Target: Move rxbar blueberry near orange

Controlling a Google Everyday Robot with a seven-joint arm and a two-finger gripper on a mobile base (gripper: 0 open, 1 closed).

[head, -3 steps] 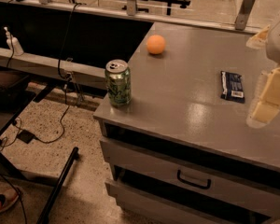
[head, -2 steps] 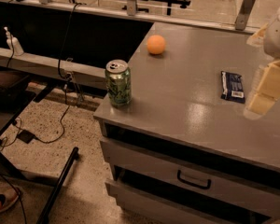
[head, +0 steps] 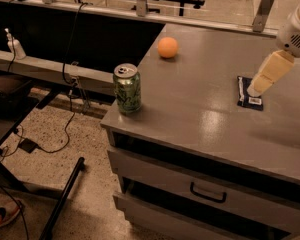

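Gripper (head: pixel 254 89) is at the right side of the grey cabinet top (head: pixel 200 114), angled down and left from the arm. Its tip sits right over the rxbar blueberry (head: pixel 244 98). Contact or some way above: can't tell. Whether I'm open or closed: can't tell either, the gripper reads as one cream block from here.

The bar lies flat near the right edge of the top, white label at the near end, poking out below my tip.

Orange (head: pixel 167 47) is at the far left of the top, well apart from the bar. Green can (head: pixel 127 88) stands upright at the near left corner.
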